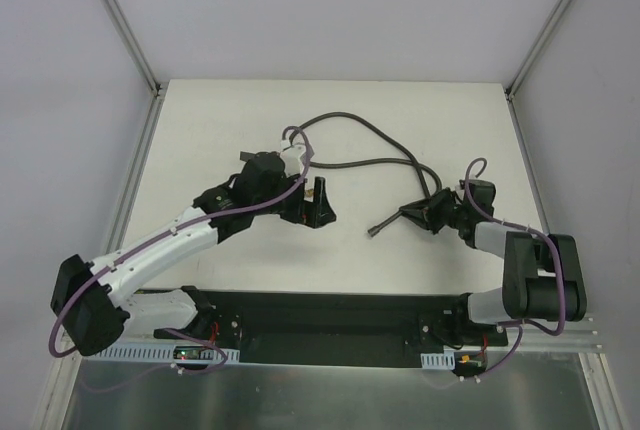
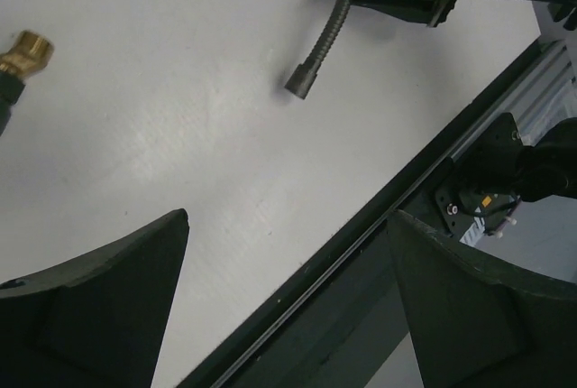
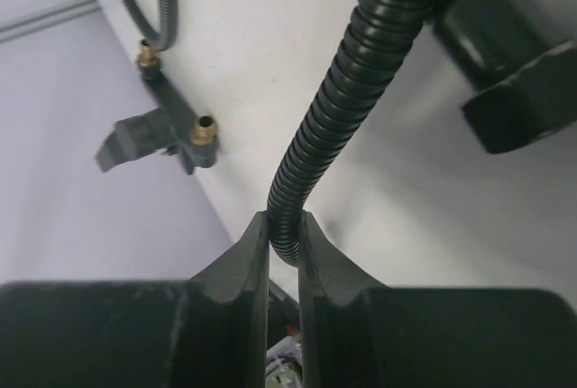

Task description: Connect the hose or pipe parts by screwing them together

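Observation:
A dark-grey ribbed hose (image 1: 395, 155) loops across the white table. My right gripper (image 3: 284, 226) is shut on the hose (image 3: 361, 63) a short way back from its free end (image 1: 375, 233); in the top view this gripper (image 1: 410, 214) sits right of centre. The black T-shaped fitting (image 3: 167, 131) with brass tips lies on the table, and the hose's other end meets one tip. My left gripper (image 2: 288, 253) stands open and empty over the table, beside the fitting (image 1: 319, 190). One brass tip (image 2: 27, 50) and the hose's free end (image 2: 300, 81) show in the left wrist view.
A black rail (image 1: 330, 315) carrying the arm bases runs along the table's near edge. Grey walls with metal corner posts (image 1: 120, 20) close in the table at the back and sides. Purple cables (image 1: 290, 190) run along both arms.

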You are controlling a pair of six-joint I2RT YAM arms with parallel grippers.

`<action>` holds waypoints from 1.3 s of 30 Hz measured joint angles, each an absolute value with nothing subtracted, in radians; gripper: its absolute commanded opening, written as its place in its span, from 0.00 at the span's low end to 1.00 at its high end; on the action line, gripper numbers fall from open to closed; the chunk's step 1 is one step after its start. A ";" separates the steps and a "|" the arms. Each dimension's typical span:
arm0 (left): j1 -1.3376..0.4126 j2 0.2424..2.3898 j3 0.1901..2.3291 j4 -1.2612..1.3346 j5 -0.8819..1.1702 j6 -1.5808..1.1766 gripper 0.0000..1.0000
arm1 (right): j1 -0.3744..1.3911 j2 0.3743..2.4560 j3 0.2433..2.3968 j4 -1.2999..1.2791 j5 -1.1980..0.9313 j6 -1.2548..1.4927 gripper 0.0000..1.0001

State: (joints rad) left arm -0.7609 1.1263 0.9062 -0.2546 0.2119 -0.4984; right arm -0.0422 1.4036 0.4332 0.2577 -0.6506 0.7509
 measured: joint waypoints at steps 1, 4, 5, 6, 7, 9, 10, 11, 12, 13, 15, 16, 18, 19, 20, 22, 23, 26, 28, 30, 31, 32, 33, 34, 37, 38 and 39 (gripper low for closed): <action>-0.768 1.149 0.906 -0.223 0.221 -0.493 0.90 | -0.036 1.404 0.412 0.319 -0.665 0.807 0.01; -0.780 1.228 0.907 -0.113 0.259 -0.457 0.90 | -0.027 1.404 0.382 0.471 -0.693 0.931 0.01; -0.780 1.258 0.910 -0.078 0.279 -0.444 0.90 | -0.025 1.404 0.376 0.516 -0.698 0.962 0.01; -0.780 1.291 0.915 -0.046 0.294 -0.429 0.90 | -0.024 1.404 0.371 0.554 -0.703 0.992 0.01; -0.780 1.327 0.923 -0.017 0.310 -0.415 0.90 | -0.023 1.403 0.368 0.583 -0.708 1.016 0.01; -0.780 1.396 0.940 0.031 0.345 -0.394 0.90 | -0.023 1.403 0.355 0.659 -0.725 1.074 0.01; -0.780 1.427 0.945 0.057 0.364 -0.384 0.91 | -0.023 1.403 0.350 0.690 -0.733 1.101 0.01; -0.780 1.453 0.946 0.084 0.386 -0.376 0.91 | -0.023 1.403 0.347 0.714 -0.741 1.122 0.01; -0.780 1.473 0.946 0.106 0.406 -0.373 0.91 | -0.023 1.403 0.343 0.748 -0.749 1.148 0.01; -0.780 1.489 0.946 0.125 0.422 -0.370 0.92 | -0.023 1.403 0.341 0.768 -0.754 1.164 0.01; -0.780 1.515 0.952 0.154 0.451 -0.369 0.92 | -0.023 1.403 0.339 0.809 -0.766 1.196 0.01; -0.780 1.529 0.962 0.165 0.463 -0.369 0.91 | -0.023 1.403 0.336 0.830 -0.770 1.210 0.01; -0.780 1.558 0.988 0.187 0.476 -0.363 0.91 | -0.023 1.403 0.330 0.862 -0.779 1.235 0.01; -0.780 1.572 1.001 0.199 0.487 -0.360 0.90 | -0.023 1.403 0.328 0.873 -0.783 1.245 0.01; -0.780 1.584 1.013 0.206 0.495 -0.356 0.88 | -0.023 1.403 0.326 0.887 -0.787 1.255 0.01; -0.780 1.605 1.031 0.218 0.509 -0.353 0.87 | -0.023 1.402 0.324 0.905 -0.794 1.272 0.01; -0.780 1.617 1.039 0.225 0.518 -0.352 0.85 | -0.023 1.401 0.323 0.915 -0.795 1.279 0.01; -0.780 1.649 1.051 0.237 0.537 -0.352 0.83 | -0.023 1.401 0.315 0.952 -0.798 1.305 0.01; -0.780 1.665 1.051 0.242 0.547 -0.352 0.81 | -0.023 1.401 0.310 0.974 -0.800 1.324 0.01; -0.780 1.678 1.051 0.249 0.551 -0.353 0.78 | -0.023 1.401 0.307 0.994 -0.801 1.335 0.01; -0.780 1.682 1.052 0.252 0.552 -0.353 0.77 | -0.023 1.401 0.306 1.001 -0.801 1.338 0.01; -0.780 1.686 1.052 0.253 0.555 -0.355 0.76 | -0.023 1.401 0.304 1.008 -0.801 1.341 0.01; -0.780 1.690 1.052 0.257 0.561 -0.356 0.75 | -0.023 1.401 0.302 1.013 -0.801 1.344 0.01; -0.780 1.692 1.053 0.259 0.565 -0.356 0.73 | -0.023 1.401 0.300 1.016 -0.801 1.346 0.01; -0.785 1.696 1.053 0.270 0.570 -0.361 0.68 | -0.023 1.402 0.294 1.028 -0.801 1.354 0.01; -0.787 1.696 1.053 0.274 0.572 -0.363 0.67 | -0.023 1.404 0.292 1.038 -0.801 1.359 0.01; -0.787 1.696 1.053 0.278 0.575 -0.366 0.65 | -0.023 1.404 0.289 1.046 -0.801 1.362 0.01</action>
